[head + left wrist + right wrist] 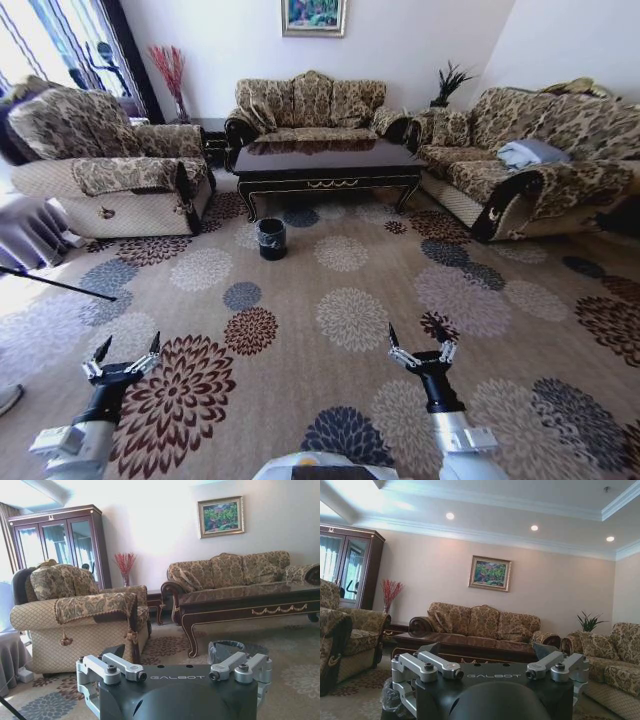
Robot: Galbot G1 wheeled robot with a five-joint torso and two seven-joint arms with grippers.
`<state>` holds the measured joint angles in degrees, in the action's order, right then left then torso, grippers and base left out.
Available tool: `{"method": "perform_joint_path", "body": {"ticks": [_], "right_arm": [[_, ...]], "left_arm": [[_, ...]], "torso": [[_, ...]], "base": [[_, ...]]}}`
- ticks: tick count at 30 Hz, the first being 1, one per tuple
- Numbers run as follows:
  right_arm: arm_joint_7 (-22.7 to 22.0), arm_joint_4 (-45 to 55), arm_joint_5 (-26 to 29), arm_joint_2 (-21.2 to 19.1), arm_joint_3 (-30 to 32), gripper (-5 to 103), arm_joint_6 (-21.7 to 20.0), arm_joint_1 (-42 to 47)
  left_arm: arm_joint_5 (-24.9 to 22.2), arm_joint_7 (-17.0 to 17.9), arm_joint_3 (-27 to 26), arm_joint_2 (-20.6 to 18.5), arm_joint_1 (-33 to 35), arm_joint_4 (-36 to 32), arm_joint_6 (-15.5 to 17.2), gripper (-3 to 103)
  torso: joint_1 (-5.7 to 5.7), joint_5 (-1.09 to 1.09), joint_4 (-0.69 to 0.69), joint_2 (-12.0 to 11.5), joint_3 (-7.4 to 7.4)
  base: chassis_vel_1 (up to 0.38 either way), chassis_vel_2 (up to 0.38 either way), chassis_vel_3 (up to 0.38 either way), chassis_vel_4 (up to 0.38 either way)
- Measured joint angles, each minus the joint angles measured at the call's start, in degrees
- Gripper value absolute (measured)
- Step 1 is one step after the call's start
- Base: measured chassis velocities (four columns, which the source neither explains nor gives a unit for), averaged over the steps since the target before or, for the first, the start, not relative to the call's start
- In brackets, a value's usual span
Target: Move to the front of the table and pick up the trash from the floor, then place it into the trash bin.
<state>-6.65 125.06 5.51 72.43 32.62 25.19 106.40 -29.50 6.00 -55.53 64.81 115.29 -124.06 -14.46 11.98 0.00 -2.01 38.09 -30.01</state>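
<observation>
- Fingers of both grippers are spread apart with nothing between them: the left gripper [125, 356] is held level well above the carpet on the robot's left, and the right gripper [422, 346] likewise on the robot's right
- Seen from the head camera, the two arms reach forward over a beige carpet [340, 300] patterned with large round flowers in brown, grey and blue
- Well ahead of the grippers stands the table [327, 166], long, low and dark brown with a glossy top and a gold ornament on its front apron
- Just in front of the table's left front leg, on the carpet, stands the trash bin [271, 238], small, round and black with a clear liner bag folded over its rim
- From the left wrist camera the bin shows just beyond the gripper body, near the table's curved leg
- Behind the table sits a patterned sofa [312, 105], with an armchair [112, 160] on the left and a second sofa [530, 160] on the right
- On the right sofa's seat lies a folded pale blue cloth [530, 152]
- I cannot make out any trash on the carpet from these views
</observation>
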Motion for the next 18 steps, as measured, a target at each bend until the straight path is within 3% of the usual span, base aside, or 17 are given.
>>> {"method": "perform_joint_path", "body": {"ticks": [18], "right_arm": [[0.0,0.0,0.0,0.0,0.0,100,0.0,0.0]], "left_arm": [[0.0,0.0,0.0,0.0,0.0,0.0,0.0,100]], "torso": [[1.7,0.0,0.0,4.3,-2.64]], "base": [[0.0,0.0,0.0,0.0]]}}
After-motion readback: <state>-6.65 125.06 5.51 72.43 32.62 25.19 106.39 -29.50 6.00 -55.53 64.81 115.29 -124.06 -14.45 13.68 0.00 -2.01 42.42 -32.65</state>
